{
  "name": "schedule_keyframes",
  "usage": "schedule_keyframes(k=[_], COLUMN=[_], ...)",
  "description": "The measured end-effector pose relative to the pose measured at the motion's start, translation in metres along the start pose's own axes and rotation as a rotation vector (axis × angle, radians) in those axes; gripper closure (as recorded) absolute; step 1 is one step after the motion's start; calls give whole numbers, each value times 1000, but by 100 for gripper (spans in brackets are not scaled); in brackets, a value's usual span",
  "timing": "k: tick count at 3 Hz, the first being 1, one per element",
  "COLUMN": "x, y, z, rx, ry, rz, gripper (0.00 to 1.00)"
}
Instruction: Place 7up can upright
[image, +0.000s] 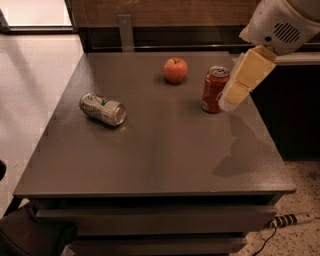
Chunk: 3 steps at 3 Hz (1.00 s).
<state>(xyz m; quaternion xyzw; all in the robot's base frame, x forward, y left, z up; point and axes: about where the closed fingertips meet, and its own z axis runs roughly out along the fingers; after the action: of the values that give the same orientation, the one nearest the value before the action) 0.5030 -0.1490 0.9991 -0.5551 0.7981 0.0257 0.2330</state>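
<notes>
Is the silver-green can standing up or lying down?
Lying down: the 7up can rests on its side on the table. The tool hangs by the red can.

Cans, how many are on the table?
2. The 7up can lies on its side on the left part of the table. The red cola can stands upright near the right edge, with the gripper next to it. None looks hidden.

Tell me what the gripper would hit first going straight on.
Probably the grey table top beside the upright red cola can; the cream gripper, upper right, points down-left, depth unclear.
</notes>
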Motion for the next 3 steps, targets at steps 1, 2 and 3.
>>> schedule_keyframes(k=[1, 2, 3], x=[-50, -121, -175], y=[-3, 4, 16], z=[31, 70, 104], rx=[-36, -91, -127], ry=[-23, 22, 71], rz=[30, -16, -78], gripper=[0, 0, 0])
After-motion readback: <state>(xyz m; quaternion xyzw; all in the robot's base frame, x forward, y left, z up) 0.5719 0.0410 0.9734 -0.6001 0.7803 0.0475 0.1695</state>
